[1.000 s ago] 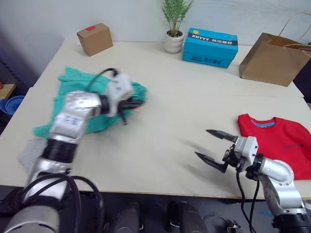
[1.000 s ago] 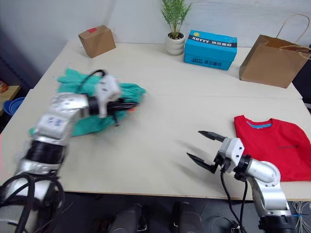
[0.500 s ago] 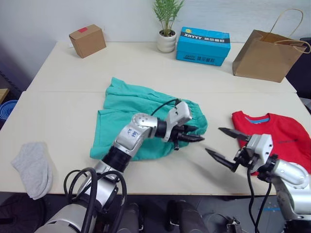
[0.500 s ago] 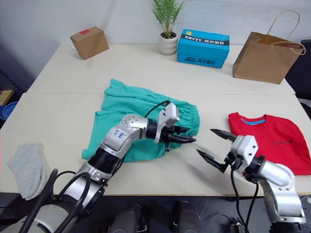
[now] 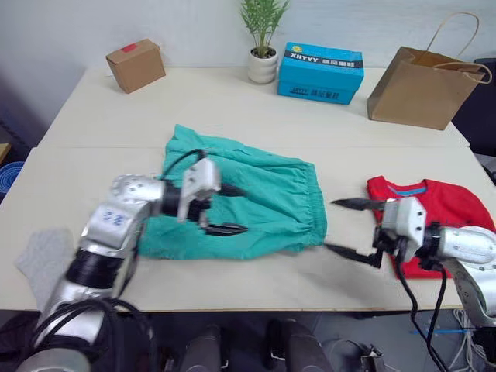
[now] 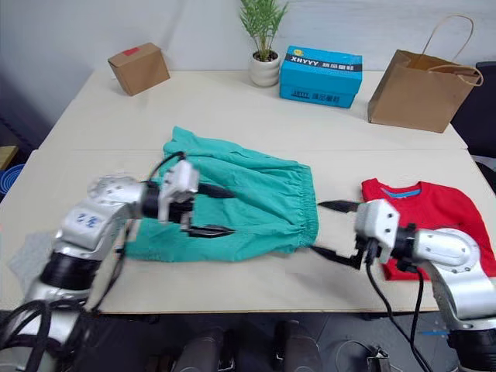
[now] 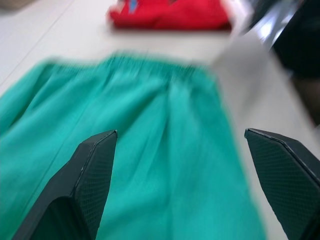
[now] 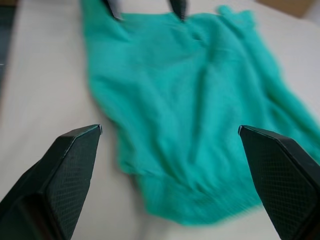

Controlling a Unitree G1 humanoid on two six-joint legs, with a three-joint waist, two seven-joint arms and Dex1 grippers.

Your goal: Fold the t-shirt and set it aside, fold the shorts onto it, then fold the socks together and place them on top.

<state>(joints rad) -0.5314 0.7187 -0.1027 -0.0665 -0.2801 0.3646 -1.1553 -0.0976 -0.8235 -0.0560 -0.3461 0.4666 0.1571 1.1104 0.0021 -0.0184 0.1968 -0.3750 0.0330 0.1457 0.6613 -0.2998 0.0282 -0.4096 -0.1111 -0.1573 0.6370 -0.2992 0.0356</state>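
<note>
The jaws of the left gripper [image 5: 225,209] are held wide open above the shorts [image 5: 263,198], nothing being gripped between them. The jaws of the right gripper [image 5: 349,229] are likewise spread wide and empty, pointed at the waistband edge just ahead. The t-shirt [image 5: 434,205], folded, is seen behind the right jaws on the bench [image 5: 232,105]. A pale blurred patch behind the left jaws is probably a sock [image 5: 43,256].
</note>
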